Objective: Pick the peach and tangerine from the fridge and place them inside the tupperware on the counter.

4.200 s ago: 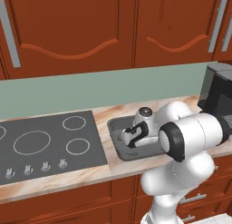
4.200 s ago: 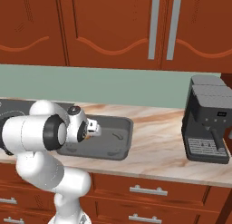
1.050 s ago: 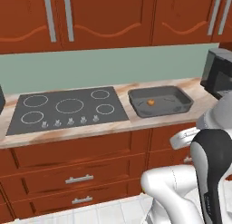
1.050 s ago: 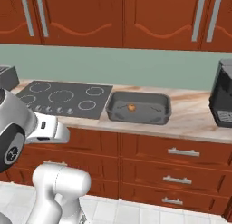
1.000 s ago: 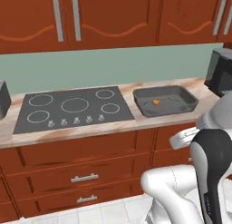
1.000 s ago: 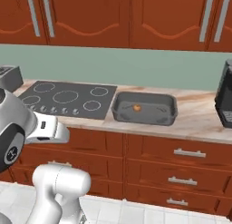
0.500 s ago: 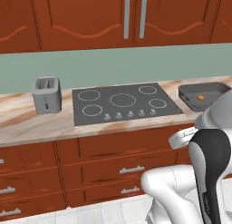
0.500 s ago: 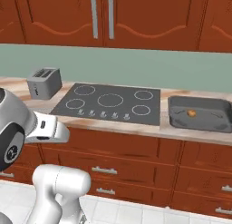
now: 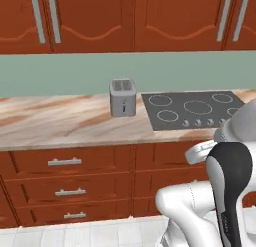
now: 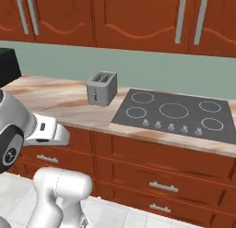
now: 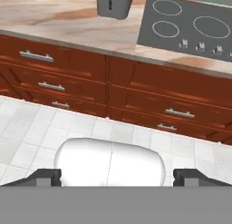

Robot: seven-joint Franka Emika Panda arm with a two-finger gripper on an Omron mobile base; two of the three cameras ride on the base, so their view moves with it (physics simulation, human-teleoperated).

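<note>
facing counter (image 9: 60,122) (pincer (image 11: 117,175) spread wide)

counter: long beige-pink marbled worktop (image 9: 60,121) over red-brown drawers
toaster: small grey two-slot box (image 9: 123,97), upright on worktop
cooktop: flat black panel with rings (image 10: 177,114), just beside toaster

You had both base views looking forward and down from behind the arm at the counter (image 9: 60,122), sharing the toaster (image 9: 123,97) and cooktop (image 10: 177,112); your hand view faced the drawers (image 11: 108,82) from nearer.
</note>
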